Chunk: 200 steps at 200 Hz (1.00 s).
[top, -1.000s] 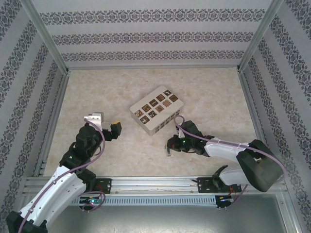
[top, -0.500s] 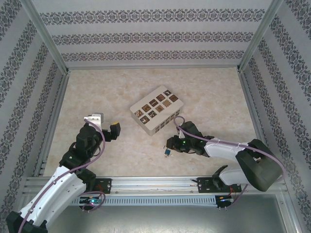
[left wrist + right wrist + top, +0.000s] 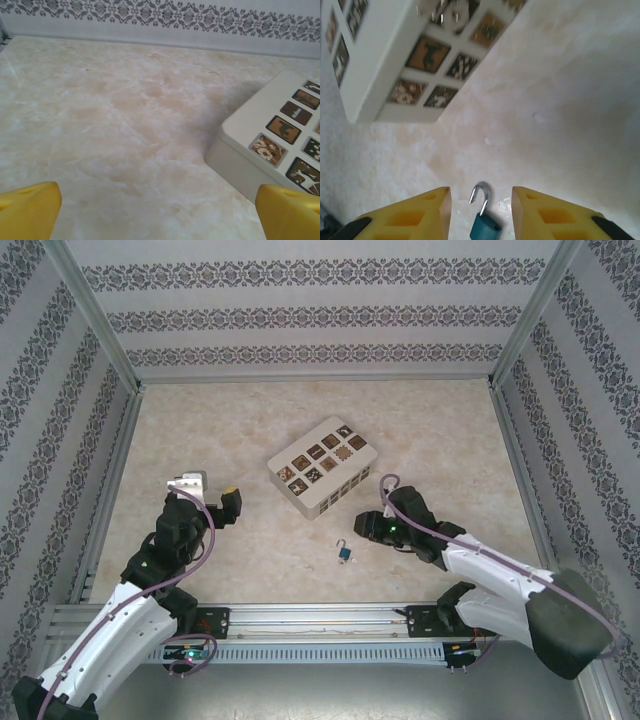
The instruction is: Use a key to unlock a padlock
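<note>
The teal-blue padlock (image 3: 344,554) lies on the marble tabletop with its silvery shackle (image 3: 481,192) swung open, one end free. My right gripper (image 3: 480,196) is open, its yellow fingers (image 3: 422,215) above the table near the padlock (image 3: 485,229) without touching it. From above, the right gripper (image 3: 363,528) sits just right of and behind the padlock. My left gripper (image 3: 211,493) is open over bare table at the left, and between its yellow fingertips (image 3: 30,207) there is nothing. I cannot make out the key; some silvery glints (image 3: 441,9) on the box are too blurred to name.
The cream box with brown picture tiles (image 3: 322,465) stands mid-table, just behind the padlock and right of the left gripper (image 3: 160,215); its corner (image 3: 235,150) is close to the left gripper's right finger. Patterned walls and metal rails enclose the table.
The right gripper has let go of the padlock and drawn back to the right; the padlock now lies free on the table. The left gripper shifted slightly left.
</note>
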Each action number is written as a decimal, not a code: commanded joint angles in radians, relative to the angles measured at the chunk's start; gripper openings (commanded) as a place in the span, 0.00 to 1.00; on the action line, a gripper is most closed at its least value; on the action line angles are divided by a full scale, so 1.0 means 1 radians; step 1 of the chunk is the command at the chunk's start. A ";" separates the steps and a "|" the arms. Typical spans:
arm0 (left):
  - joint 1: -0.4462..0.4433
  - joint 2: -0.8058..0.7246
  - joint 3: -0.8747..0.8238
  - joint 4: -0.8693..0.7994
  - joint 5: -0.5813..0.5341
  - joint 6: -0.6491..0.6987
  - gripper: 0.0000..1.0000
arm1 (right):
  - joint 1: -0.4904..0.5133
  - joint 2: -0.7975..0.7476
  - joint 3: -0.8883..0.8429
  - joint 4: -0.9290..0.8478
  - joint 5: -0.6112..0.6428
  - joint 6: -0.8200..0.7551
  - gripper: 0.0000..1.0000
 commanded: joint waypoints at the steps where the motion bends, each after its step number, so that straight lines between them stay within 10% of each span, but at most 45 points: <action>1: 0.009 -0.009 0.036 0.020 -0.084 0.030 0.99 | -0.052 -0.074 0.046 -0.085 0.069 -0.071 0.38; 200: 0.067 0.040 -0.019 0.146 -0.144 0.061 0.99 | -0.356 -0.222 0.048 -0.015 0.277 -0.530 0.67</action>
